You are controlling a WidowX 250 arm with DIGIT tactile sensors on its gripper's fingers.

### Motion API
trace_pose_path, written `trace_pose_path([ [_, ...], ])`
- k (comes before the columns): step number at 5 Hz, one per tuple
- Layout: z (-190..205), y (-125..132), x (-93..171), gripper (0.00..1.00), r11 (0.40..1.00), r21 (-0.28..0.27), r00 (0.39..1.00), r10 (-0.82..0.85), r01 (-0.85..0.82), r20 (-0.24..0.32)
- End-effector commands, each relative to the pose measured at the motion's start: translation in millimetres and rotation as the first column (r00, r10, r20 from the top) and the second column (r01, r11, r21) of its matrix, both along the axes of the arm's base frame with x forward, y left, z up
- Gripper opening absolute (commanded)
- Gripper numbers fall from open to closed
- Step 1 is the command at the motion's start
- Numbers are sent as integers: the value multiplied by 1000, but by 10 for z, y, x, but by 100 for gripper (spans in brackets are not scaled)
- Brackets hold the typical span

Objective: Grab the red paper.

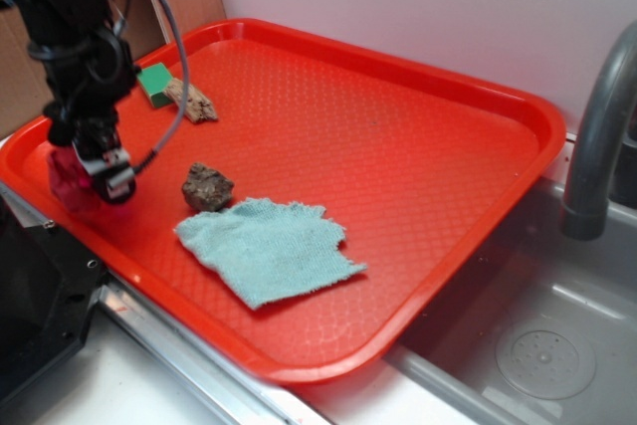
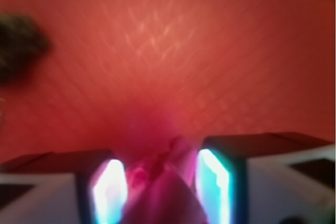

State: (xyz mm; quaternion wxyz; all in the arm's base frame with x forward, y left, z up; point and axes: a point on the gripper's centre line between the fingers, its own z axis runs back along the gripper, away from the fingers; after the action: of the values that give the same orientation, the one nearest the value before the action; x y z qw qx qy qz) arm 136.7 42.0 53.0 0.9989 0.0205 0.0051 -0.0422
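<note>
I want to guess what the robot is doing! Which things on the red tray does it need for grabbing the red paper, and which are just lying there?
Needed for the job:
- the red paper, between the fingers
- the gripper, closing around the paper

Just lying about:
- the brown rock
- the light-blue cloth
- the green block
- the piece of wood
- the tray underneath
- the faucet beside it

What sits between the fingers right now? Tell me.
The red paper, crumpled, sits between the fingers over the orange-red tray. Its lower part is hidden, so contact with the tray cannot be seen.
</note>
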Motion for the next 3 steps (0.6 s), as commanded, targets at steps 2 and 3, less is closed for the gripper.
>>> trace_pose_path([
  [2, 1487, -84, 738, 0, 990, -44, 971, 136, -130, 199],
  [3, 1769, -242, 951, 0, 987, -28, 957, 158, -156, 242],
])
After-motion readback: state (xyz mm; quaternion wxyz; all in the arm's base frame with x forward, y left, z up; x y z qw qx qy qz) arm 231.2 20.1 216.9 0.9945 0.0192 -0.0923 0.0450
